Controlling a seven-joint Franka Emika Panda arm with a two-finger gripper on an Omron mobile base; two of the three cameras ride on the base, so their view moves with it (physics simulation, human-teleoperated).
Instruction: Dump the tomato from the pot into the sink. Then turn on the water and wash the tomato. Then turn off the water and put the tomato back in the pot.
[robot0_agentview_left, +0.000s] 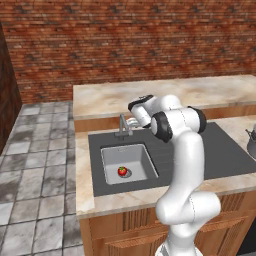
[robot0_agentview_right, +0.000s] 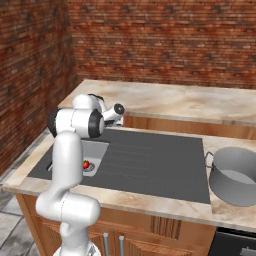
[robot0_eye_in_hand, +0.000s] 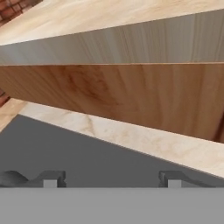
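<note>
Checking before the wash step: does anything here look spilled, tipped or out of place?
Nothing stands out. The tomato sits in the sink by the drain, and the pot stands upright on the counter.

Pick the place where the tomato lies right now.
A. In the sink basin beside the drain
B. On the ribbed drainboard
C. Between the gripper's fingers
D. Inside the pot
A: the tomato rests on the floor of the sink, while the pot stands apart on the counter.

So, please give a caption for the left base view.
Tomato lies in the sink; the arm reaches toward the faucet.
</note>
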